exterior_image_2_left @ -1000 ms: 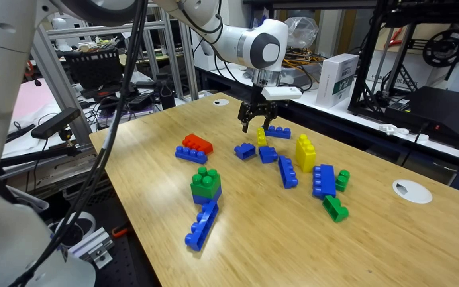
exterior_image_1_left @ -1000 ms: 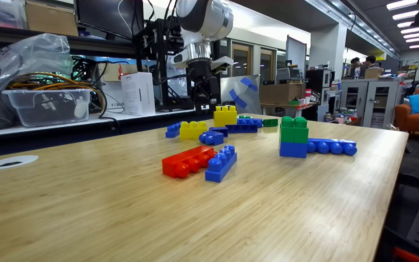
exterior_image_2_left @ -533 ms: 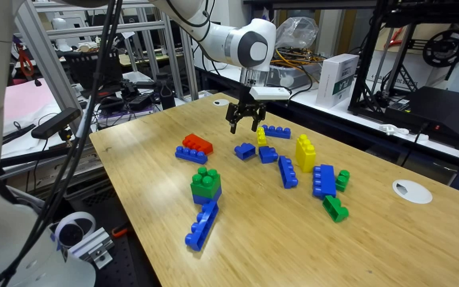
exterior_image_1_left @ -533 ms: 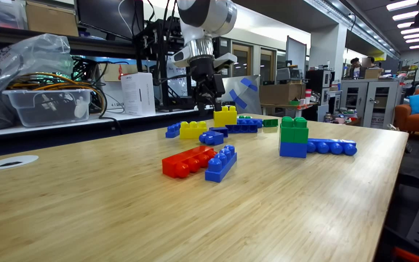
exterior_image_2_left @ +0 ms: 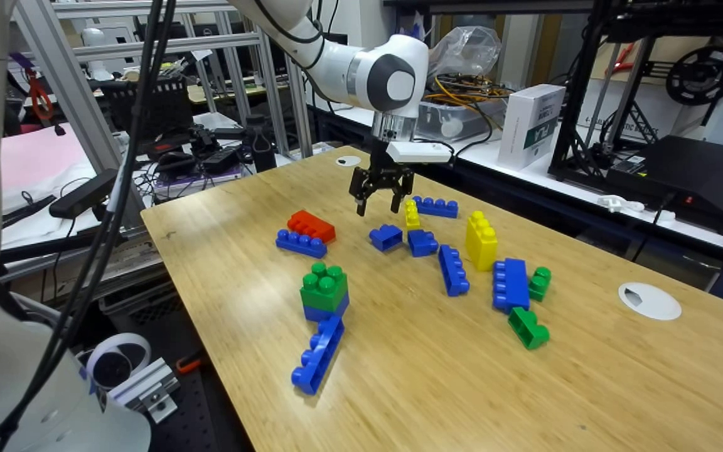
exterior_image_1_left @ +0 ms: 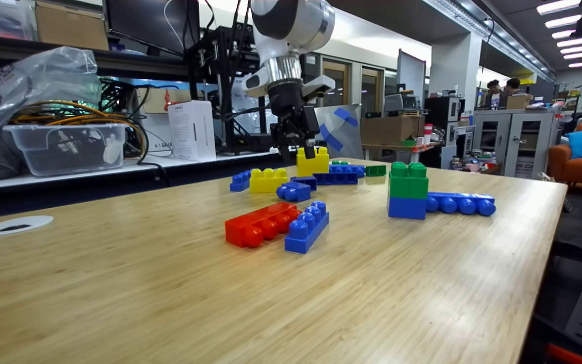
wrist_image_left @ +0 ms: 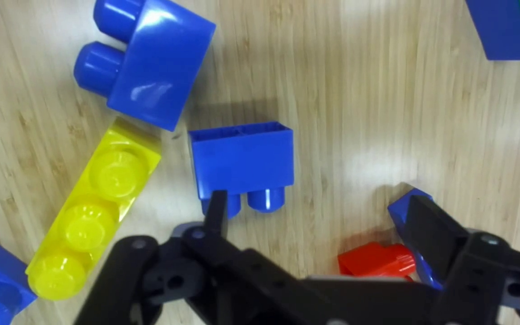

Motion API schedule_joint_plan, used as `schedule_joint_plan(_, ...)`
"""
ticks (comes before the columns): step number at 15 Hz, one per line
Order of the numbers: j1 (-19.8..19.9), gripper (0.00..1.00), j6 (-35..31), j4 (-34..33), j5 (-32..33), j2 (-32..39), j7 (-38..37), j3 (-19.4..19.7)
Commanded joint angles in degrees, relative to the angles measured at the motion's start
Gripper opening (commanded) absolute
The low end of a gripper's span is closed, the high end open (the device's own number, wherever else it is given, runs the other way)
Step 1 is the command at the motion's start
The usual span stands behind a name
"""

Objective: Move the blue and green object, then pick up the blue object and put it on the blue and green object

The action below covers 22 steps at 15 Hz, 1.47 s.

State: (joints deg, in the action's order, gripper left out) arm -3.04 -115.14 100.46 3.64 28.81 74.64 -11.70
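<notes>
One brick tower (exterior_image_2_left: 325, 292), bright green over a blue base, stands upright on the wooden table (exterior_image_2_left: 462, 389); a long blue strip (exterior_image_2_left: 319, 356) lies with one end at its foot, though contact between the two cannot be told. The gripper (exterior_image_2_left: 378, 207) hangs above the table in both exterior views, well apart from the tower. It is released: in the wrist view its fingers (wrist_image_left: 436, 234) are spread wide. A squarish blue brick (wrist_image_left: 244, 158) at the middle of the wrist view rests on its side, studs toward the gripper, one stud partly hidden behind a fingertip. A similar blue brick (wrist_image_left: 160, 67), upper left, also lies on its side near the first, studs pointing left. Which of these two is the task's blue object cannot be told. A three-stud yellow brick (wrist_image_left: 90, 225) lies near both. In an exterior view a red brick (exterior_image_2_left: 311, 227) and a flat blue brick (exterior_image_2_left: 300, 243) lie side by side to the left of the gripper, and a taller yellow brick (exterior_image_2_left: 481, 242) stands upright to its right.
</notes>
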Motion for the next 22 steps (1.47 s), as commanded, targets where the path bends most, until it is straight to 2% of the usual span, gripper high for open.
schedule_joint_plan(1,-0.36,1.00,0.12,-0.14,-0.20,0.02,0.09,0.38)
schedule_joint_plan(22,-0.34,1.00,-4.76,0.88,1.68,2.26,4.28,0.53)
